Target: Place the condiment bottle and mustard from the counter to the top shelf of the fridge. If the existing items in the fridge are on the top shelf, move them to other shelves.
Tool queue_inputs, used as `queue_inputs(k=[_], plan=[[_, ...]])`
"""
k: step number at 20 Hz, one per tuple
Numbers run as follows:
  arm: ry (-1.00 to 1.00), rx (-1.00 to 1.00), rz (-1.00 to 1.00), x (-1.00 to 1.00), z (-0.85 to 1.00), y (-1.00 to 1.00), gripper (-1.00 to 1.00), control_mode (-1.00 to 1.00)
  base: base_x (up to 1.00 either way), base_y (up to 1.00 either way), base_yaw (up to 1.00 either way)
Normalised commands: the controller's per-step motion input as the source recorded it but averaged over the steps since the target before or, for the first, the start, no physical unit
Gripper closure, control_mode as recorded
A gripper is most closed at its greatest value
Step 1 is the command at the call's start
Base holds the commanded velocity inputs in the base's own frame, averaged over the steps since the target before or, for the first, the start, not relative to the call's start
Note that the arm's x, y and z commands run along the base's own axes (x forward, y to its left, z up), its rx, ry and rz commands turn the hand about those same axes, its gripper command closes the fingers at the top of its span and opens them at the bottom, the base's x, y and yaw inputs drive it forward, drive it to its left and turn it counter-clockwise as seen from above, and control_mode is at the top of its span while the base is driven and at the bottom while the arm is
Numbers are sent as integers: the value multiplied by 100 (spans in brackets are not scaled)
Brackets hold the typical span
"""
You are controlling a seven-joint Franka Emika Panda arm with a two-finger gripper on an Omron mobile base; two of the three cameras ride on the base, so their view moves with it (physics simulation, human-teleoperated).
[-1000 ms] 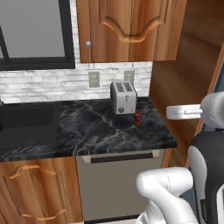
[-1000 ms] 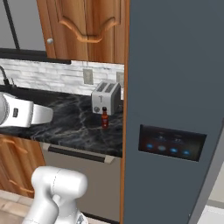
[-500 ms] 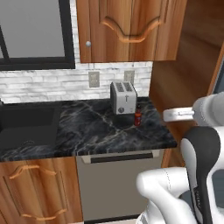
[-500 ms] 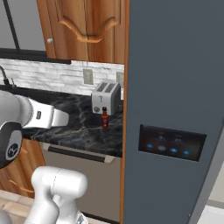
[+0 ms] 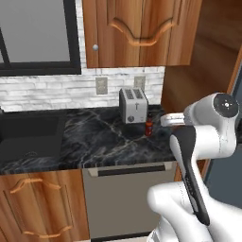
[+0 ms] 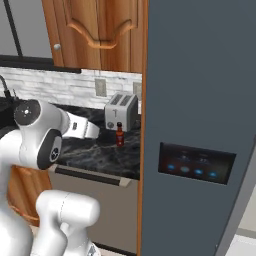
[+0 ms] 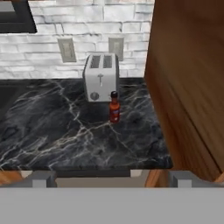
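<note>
The condiment bottle (image 7: 114, 107), dark red with a black cap, stands upright on the black marble counter (image 7: 57, 131) just in front of a silver toaster (image 7: 101, 78). It also shows as the small red bottle (image 5: 149, 126) near the counter's right end and as the bottle (image 6: 119, 135) beside the fridge. My gripper (image 7: 111, 180) is open and empty, level with the counter's front edge and well short of the bottle. The hand (image 5: 169, 119) reaches left from the arm. The fridge (image 6: 200, 90) is shut, so its top shelf and existing items are hidden. The mustard is out of view.
A tall wooden side panel (image 7: 188, 78) rises just right of the bottle. A dark sink (image 5: 28, 137) lies at the counter's left. Wooden upper cabinets (image 5: 137, 33) hang above the toaster (image 5: 133, 105). A black touch panel (image 6: 196, 162) sits on the fridge door.
The arm has swung and its elbow has come forward into both base views. The hand has moved left, toward the counter's right end. The bottle and toaster have not moved.
</note>
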Motion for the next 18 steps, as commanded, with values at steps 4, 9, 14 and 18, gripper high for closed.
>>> queue_inputs(k=[4,9,14,18], plan=[[18,0,0,70,-40,-11,-100,-100,0,0,0],[19,0,0,47,-46,-7,-100,-100,0,0,0],[4,0,0,40,-43,-4,-100,-100,0,0,0],[0,0,0,58,-38,-4,-100,-100,0,0,0]])
